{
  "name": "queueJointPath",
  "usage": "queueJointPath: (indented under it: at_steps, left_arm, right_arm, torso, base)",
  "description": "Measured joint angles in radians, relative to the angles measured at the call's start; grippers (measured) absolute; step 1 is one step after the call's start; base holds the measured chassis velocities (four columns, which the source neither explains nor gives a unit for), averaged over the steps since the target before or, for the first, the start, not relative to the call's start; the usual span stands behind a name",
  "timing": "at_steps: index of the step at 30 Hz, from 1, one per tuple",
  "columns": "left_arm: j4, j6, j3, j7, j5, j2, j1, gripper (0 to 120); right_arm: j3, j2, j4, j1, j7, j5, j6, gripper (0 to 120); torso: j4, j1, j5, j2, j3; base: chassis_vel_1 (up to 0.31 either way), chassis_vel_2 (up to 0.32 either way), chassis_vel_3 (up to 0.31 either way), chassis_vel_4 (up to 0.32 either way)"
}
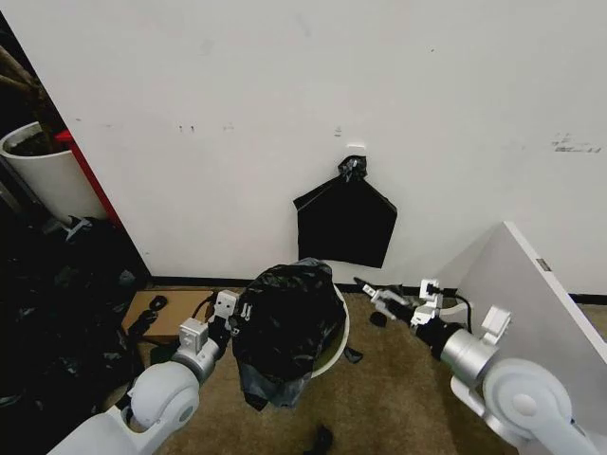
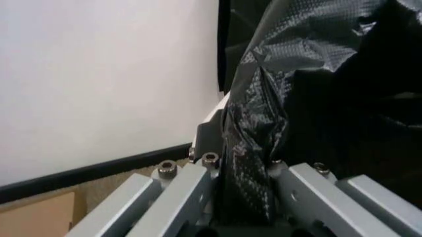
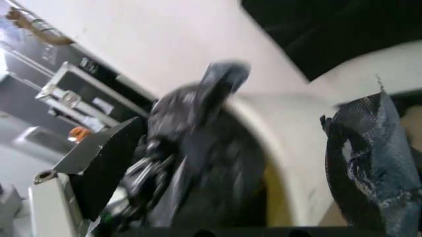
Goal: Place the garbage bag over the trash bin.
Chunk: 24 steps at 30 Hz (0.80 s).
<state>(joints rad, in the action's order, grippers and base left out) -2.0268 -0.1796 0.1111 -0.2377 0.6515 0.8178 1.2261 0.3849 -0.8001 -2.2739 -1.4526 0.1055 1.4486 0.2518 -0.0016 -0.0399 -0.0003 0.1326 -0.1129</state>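
Observation:
The garbage bag [image 1: 285,327], black, glossy and crinkled, lies heaped over the mouth of the white trash bin [image 1: 339,343]; part of the bin's right rim shows bare. At the bag's left edge my left gripper [image 1: 235,318] is shut on a fold of the plastic, and the left wrist view shows the garbage bag [image 2: 254,148] pinched between its grey fingers [image 2: 191,192]. My right gripper [image 1: 372,303] hovers just right of the bin, open and apart from the bag. In the blurred right wrist view the trash bin [image 3: 283,128] curves past the garbage bag [image 3: 197,148], with a flap hanging outside the rim.
A flat black bag [image 1: 346,223] hangs on the wall behind the bin. A big white plant pot [image 1: 43,171] and dark clutter stand at the left. A cardboard box [image 1: 166,313] lies beside my left arm. A white slanted panel [image 1: 531,294] stands at the right.

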Motion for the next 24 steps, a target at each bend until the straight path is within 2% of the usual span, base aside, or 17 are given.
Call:
queueJointPath:
  at_steps: [6, 10, 13, 16, 19, 21, 24]
  left_arm:
    - [0.003, -0.009, 0.000, -0.009, 0.057, 0.000, -0.013, 1]
    - [0.002, -0.014, 0.000, -0.015, 0.073, 0.006, -0.018, 1]
    - [-0.001, -0.014, 0.000, -0.017, 0.075, 0.006, -0.019, 1]
    - [-0.004, -0.014, 0.000, -0.017, 0.075, 0.005, -0.017, 1]
    - [-0.008, -0.015, 0.000, -0.017, 0.072, 0.004, -0.013, 1]
    - [-0.008, -0.015, 0.000, -0.017, 0.071, 0.005, -0.013, 1]
    - [-0.008, -0.016, -0.001, -0.017, 0.071, 0.006, -0.014, 1]
  right_arm:
    - [-0.046, -0.055, -0.082, -0.037, 0.010, -0.023, 0.008, 95]
    - [-0.090, -0.089, -0.086, -0.043, 0.018, -0.109, 0.009, 81]
    - [-0.104, -0.104, -0.070, -0.044, 0.034, -0.161, 0.003, 66]
    - [-0.117, -0.112, -0.058, -0.043, 0.048, -0.224, -0.011, 68]
    - [-0.130, -0.118, -0.046, -0.040, 0.065, -0.286, -0.023, 79]
    - [-0.134, -0.117, -0.047, -0.041, 0.066, -0.292, -0.023, 78]
    - [-0.142, -0.118, -0.047, -0.041, 0.071, -0.300, -0.025, 67]
  torso:
    - [0.0000, 0.000, -0.0005, 0.000, 0.000]
    - [0.0000, 0.000, -0.0003, 0.000, 0.000]
    - [0.0000, 0.000, -0.0003, 0.000, 0.000]
    - [0.0000, 0.000, -0.0002, 0.000, 0.000]
    - [0.0002, 0.000, -0.0002, 0.000, 0.000]
    - [0.0000, 0.000, -0.0003, 0.000, 0.000]
    - [0.0001, 0.000, -0.0003, 0.000, 0.000]
  base:
    - [0.000, 0.000, 0.000, 0.000]
    - [0.000, 0.000, 0.000, 0.000]
    - [0.000, 0.000, 0.000, 0.000]
    - [0.000, 0.000, 0.000, 0.000]
    - [0.000, 0.000, 0.000, 0.000]
    - [0.000, 0.000, 0.000, 0.000]
    - [0.000, 0.000, 0.000, 0.000]
